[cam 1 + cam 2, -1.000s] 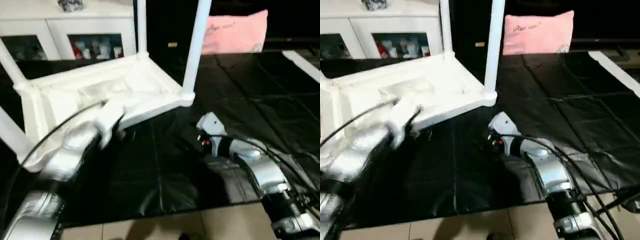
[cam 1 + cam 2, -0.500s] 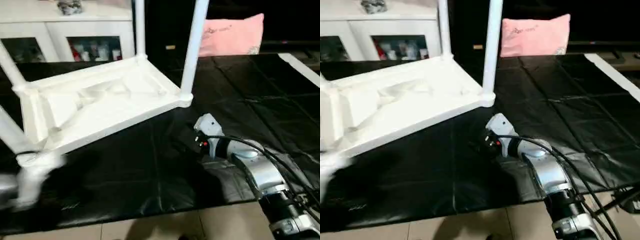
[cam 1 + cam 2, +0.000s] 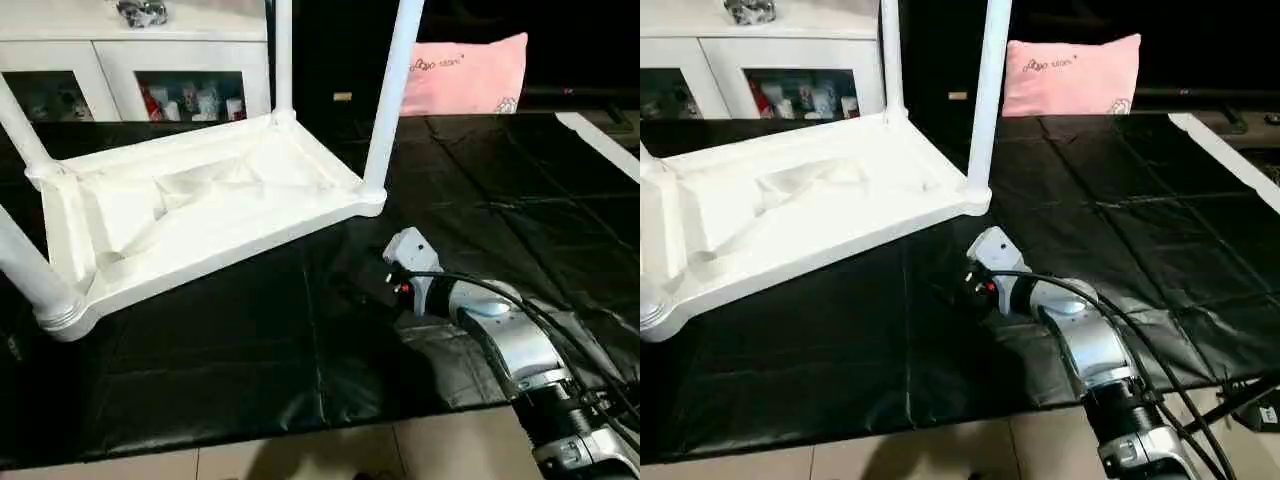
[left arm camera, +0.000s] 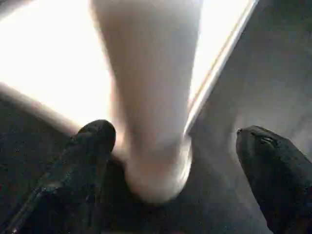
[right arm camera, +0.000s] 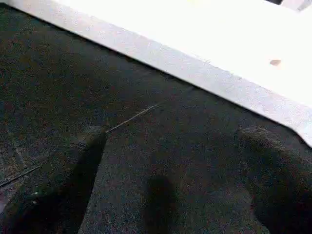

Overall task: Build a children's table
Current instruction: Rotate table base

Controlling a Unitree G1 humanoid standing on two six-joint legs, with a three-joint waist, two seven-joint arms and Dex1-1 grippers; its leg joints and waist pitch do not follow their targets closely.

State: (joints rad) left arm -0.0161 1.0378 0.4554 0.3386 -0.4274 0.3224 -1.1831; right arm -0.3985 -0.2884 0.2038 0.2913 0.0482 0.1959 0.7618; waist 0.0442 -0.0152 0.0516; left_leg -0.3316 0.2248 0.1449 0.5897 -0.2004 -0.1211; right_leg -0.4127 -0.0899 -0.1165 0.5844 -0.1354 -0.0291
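The children's table lies upside down on the black sheet: a white tabletop [image 3: 200, 210] with its ribbed underside up. White legs stand in its corner sockets, at the near right [image 3: 392, 90], far right [image 3: 282, 60], far left [image 3: 20, 125] and near left [image 3: 25, 270]. My right gripper [image 3: 352, 285] rests low on the sheet just in front of the tabletop's near right edge. In the right wrist view its fingers [image 5: 73, 170] are spread wide with nothing between them. The left wrist view shows my left gripper [image 4: 178, 139] open around a white leg [image 4: 151, 97], with a gap beside one finger.
A black sheet [image 3: 250, 360] covers the work table, and bare tiles [image 3: 330, 455] show at its near edge. A white glass-door cabinet [image 3: 130, 70] stands behind the table. A pink pillow [image 3: 465, 72] lies at the back right. A white strip [image 3: 600, 140] runs along the sheet's right side.
My left arm has swung off the tabletop to the left and out of the head views. The right arm has barely moved.
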